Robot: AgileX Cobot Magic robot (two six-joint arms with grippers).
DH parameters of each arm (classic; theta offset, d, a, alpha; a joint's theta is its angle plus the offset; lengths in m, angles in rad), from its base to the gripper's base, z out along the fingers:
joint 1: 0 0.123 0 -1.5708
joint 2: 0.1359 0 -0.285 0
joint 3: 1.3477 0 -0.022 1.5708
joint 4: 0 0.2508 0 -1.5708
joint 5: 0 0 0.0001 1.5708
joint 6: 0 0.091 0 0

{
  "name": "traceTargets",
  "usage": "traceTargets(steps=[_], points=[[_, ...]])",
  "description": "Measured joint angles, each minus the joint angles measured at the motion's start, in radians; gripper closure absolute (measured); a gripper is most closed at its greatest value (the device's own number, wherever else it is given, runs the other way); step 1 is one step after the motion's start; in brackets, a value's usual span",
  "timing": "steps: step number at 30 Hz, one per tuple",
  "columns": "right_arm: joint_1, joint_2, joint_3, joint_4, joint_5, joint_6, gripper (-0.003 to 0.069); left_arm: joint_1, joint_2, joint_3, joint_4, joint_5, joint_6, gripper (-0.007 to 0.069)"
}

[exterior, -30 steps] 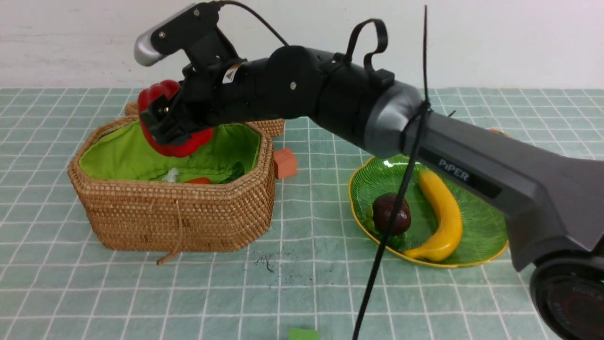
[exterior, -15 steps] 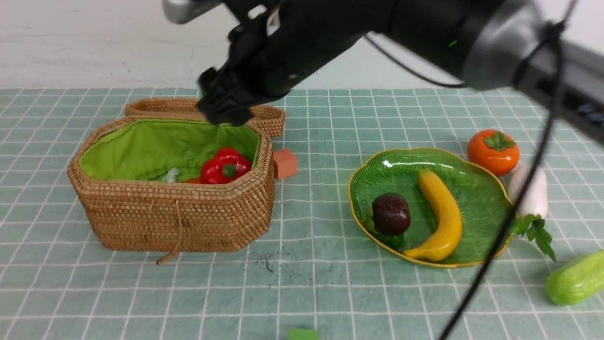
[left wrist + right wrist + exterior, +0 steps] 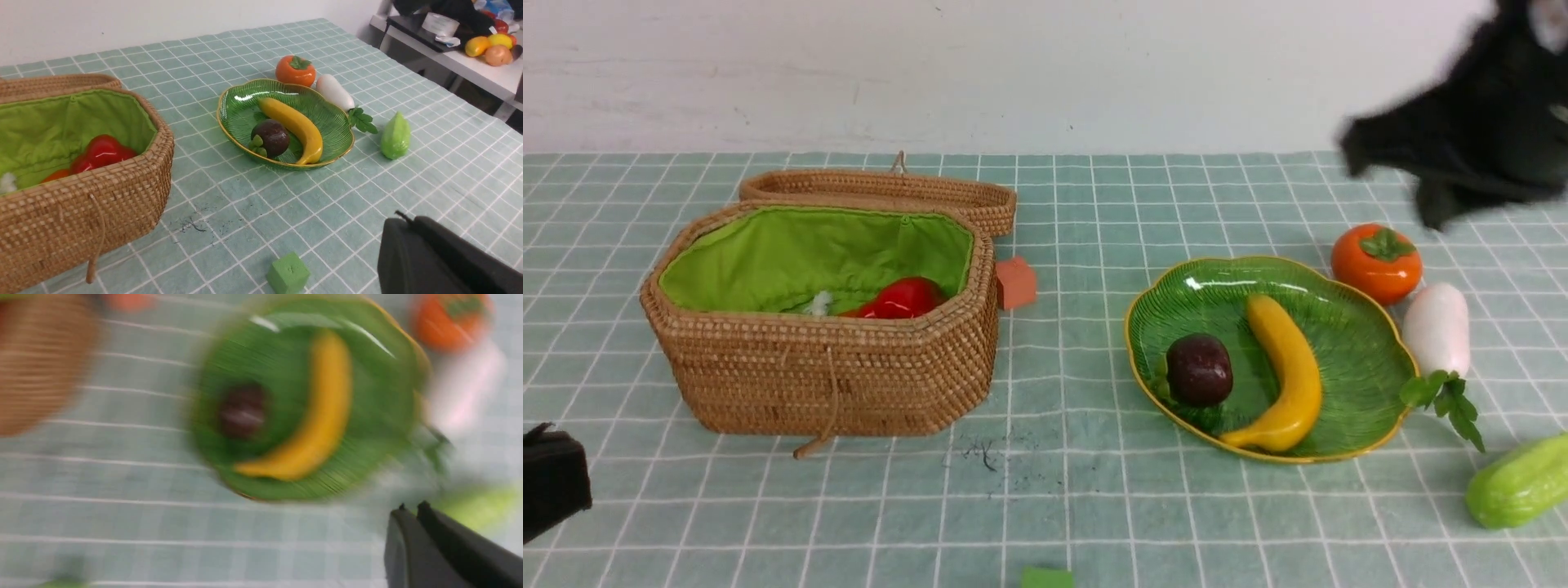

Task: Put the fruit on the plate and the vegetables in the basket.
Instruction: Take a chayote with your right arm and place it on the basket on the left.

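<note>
The wicker basket (image 3: 825,384) stands on the left with its lid open, and the green glass plate (image 3: 1347,318) on the right. The right gripper (image 3: 412,506) (a dark blur above the persimmon (image 3: 1376,265)) and the left gripper (image 3: 410,220) both have jaws pressed together, empty. The banana (image 3: 1290,384) lies on the plate. The gourd (image 3: 1519,482), radish (image 3: 1437,327) and persimmon lie on the cloth to its right. The bell pepper (image 3: 903,298) is in the basket, and the mangosteen (image 3: 1199,369) on the plate.

At left, basket (image 3: 825,384) holding bell pepper (image 3: 907,298), small block (image 3: 1016,282) just beside its right wall — at right, plate (image 3: 1347,347) bearing mangosteen (image 3: 1199,369) left of banana (image 3: 1290,376), persimmon (image 3: 1376,263) behind its right rim, radish (image 3: 1437,328) beside that rim, gourd (image 3: 1519,480) nearest, far right.
</note>
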Motion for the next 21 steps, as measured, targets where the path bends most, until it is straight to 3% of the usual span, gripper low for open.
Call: traceTargets(steps=[2,4,6,8,11,14,21], points=[[-0.165,-0.067,0.199,0.003,-0.017,0.084,0.0492,0.000,0.005,0.000,-0.004,0.001,0.011,0.0637],[-0.341,-0.074,0.329,0.065,-0.113,0.108,0.0341,0.000,0.007,0.000,-0.005,0.001,0.013,0.0637],[-0.407,-0.058,0.372,0.109,-0.165,0.100,0.0274,0.000,0.007,0.000,-0.005,0.000,0.014,0.0637],[-0.552,0.019,0.444,0.241,-0.293,0.033,0.0116,0.000,0.007,0.000,-0.005,-0.001,0.014,0.0637],[-0.651,0.132,0.454,0.391,-0.387,-0.084,0.0038,0.000,0.007,0.000,-0.005,0.003,0.014,0.0637],[-0.698,0.253,0.430,0.492,-0.440,-0.178,0.0025,0.000,0.007,0.000,-0.006,0.015,0.014,0.0637],[-0.723,0.436,0.314,0.504,-0.444,-0.205,0.0108,0.000,0.007,0.000,-0.007,0.044,0.014,0.0637]])
